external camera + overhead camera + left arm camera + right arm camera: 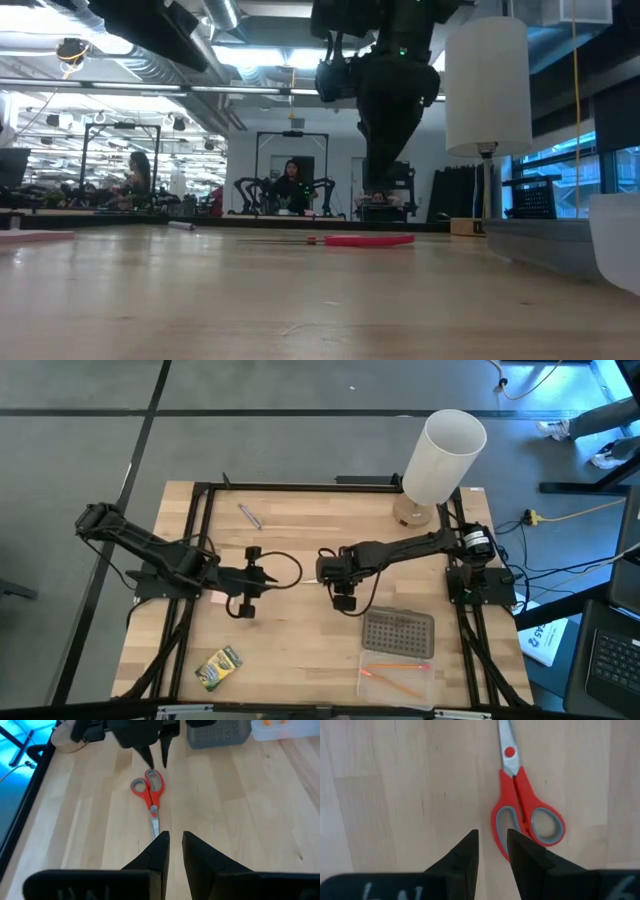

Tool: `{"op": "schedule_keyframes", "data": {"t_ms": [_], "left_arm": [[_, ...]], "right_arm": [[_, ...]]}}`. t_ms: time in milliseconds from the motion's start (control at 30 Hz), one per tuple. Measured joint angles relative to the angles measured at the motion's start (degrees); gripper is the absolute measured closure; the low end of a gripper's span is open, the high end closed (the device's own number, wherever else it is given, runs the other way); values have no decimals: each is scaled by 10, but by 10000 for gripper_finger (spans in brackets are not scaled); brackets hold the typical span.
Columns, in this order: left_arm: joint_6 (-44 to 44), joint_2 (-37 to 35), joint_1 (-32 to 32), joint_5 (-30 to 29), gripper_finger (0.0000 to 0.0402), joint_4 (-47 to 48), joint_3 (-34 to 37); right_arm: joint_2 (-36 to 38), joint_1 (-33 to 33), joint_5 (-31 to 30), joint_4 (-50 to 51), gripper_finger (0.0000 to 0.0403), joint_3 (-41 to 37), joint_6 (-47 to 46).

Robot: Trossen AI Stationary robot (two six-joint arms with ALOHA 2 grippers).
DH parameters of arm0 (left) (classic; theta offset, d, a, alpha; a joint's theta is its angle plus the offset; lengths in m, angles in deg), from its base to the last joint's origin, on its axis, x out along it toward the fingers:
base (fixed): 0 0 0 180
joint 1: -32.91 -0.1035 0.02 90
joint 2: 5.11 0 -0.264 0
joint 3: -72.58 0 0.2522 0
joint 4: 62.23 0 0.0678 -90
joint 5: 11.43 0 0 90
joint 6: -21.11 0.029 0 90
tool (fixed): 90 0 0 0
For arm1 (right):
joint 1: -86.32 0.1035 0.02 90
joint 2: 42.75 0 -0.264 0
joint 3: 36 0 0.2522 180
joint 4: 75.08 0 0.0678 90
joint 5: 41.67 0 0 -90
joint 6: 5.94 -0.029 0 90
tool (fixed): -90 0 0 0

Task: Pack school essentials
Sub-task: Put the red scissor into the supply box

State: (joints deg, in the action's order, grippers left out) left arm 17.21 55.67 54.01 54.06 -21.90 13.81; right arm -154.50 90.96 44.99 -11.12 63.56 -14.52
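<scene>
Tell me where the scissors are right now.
The red-handled scissors lie flat mid-table between both tools; the right tool hovers by their handles, the left tool near the blade tip.

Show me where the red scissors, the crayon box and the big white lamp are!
red scissors (527, 807): right wrist view, on the red handle between the loops.
crayon box (219, 667): high view, middle of its green-yellow face.
white lamp (443, 456): high view, side of the tall white shade.
</scene>
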Motion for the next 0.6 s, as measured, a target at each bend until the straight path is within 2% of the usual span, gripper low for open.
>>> {"op": "schedule_keyframes", "data": {"t_ms": [333,433,600], "left_arm": [[0,-6,0,0,354,5,0],[0,-6,0,0,354,6,0],[-1,-6,0,0,354,7,0]], "right_arm": [[-4,0,4,0,324,0,11],[-9,0,4,6,316,0,13],[-21,0,4,10,281,0,15]]}}
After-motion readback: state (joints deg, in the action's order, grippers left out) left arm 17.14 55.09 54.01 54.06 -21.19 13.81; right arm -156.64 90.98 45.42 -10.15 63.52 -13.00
